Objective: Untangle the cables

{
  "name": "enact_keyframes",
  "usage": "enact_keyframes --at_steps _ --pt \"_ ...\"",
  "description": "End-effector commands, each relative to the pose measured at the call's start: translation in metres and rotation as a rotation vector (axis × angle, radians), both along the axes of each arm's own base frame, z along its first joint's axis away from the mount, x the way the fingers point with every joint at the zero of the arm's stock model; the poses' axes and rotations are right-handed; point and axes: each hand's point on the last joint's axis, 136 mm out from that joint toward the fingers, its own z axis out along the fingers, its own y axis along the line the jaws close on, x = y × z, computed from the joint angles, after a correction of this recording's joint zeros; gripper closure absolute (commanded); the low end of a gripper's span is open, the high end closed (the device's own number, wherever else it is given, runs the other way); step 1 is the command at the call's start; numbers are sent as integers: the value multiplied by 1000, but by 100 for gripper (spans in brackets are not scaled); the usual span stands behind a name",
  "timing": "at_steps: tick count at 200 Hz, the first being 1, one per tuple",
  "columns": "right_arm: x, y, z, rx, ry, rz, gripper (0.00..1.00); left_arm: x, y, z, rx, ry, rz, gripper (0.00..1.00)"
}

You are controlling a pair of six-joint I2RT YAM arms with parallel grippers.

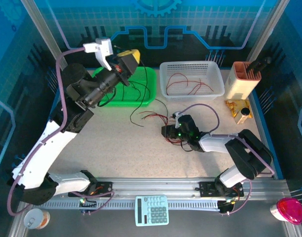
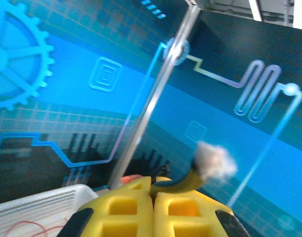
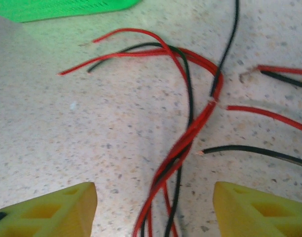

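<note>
A tangle of thin red and black cables (image 1: 155,118) lies on the speckled table in the middle. My right gripper (image 1: 167,132) is low over its near end and open. In the right wrist view the twisted bundle of cables (image 3: 183,143) runs between the wide-apart yellow fingers (image 3: 72,207) of that gripper (image 3: 155,191) without touching them. My left gripper (image 1: 129,58) is raised over the green tray (image 1: 104,94), shut on one black cable (image 1: 141,104) that hangs down to the table. In the left wrist view the cable's end (image 2: 183,183) sticks out of the shut gripper (image 2: 153,191).
A white basket (image 1: 167,66) at the back holds a few red cables (image 1: 188,84). A beige holder (image 1: 242,79) stands at the back right. A calculator (image 1: 152,210), a can (image 1: 36,218) and a pink object (image 1: 289,210) sit along the near rail.
</note>
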Motion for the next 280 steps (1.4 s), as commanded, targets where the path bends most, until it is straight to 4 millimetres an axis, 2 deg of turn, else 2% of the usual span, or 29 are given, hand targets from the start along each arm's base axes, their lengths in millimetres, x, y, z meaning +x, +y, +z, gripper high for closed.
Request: enact_keyframes --at_steps 1,41,44,91,113,127,161,192,211,248,261,280 --pt "-4 11 32 39 -49 41 29 15 29 6 15 -21 115 100" --pt "-9 13 80 81 -127 63 17 50 54 4 54 -45 240 100" --pt "-11 11 79 70 -114 65 17 52 55 5 58 -51 247 100" --pt "-20 3 124 90 -177 68 15 107 78 2 88 -67 359 100" --pt "-25 -2 136 91 -193 62 15 142 88 -15 104 -30 399 100" --pt "-28 -6 140 89 -198 57 15 167 94 -32 104 20 408 100" --pt "-33 -14 142 71 -201 45 15 222 94 -92 92 176 348 100" --pt "-33 -18 136 47 -187 37 15 248 82 -159 161 338 277 100" --pt "-32 -20 131 37 -174 27 15 251 78 -208 218 445 255 100" --pt "-30 -19 121 28 -146 20 15 238 92 -306 381 648 299 100" --pt "-28 -19 118 22 -136 16 15 231 105 -332 448 715 347 100" --pt "-26 -18 116 17 -126 14 15 222 122 -361 538 792 412 99"
